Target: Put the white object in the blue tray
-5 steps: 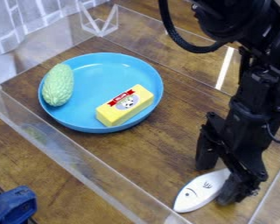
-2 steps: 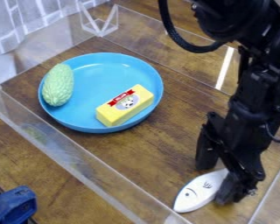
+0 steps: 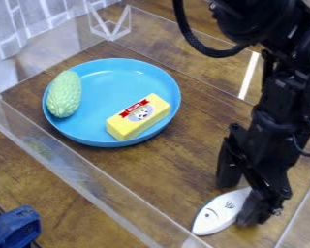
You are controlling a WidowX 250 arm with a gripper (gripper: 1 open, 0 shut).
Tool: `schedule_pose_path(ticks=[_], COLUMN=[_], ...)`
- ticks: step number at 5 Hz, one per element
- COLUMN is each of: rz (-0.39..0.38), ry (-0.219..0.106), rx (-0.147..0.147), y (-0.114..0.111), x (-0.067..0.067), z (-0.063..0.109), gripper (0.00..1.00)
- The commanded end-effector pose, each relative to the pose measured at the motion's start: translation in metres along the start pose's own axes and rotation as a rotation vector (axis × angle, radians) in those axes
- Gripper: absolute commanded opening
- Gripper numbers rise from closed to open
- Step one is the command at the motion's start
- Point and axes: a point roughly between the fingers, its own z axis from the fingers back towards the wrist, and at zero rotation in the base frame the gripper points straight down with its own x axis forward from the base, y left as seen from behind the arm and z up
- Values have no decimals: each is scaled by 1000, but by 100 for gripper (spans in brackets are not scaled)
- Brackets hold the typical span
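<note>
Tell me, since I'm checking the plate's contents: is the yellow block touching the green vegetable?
Apart. The camera view shows bare blue plate between the green vegetable at the left rim and the yellow block right of centre.

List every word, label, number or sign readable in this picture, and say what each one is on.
Nothing can be read.
Yellow block in the blue tray: a white label with red marks, too small and blurred to read.
White object by the gripper: small dark marks, not legible.
Green object: no text visible.
</note>
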Motion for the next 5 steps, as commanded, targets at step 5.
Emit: schedule_pose_path(ticks=[5], rz=[-42], ry=[2], rx=[-29], y=[7], x=[-8], z=[-5], gripper=[100])
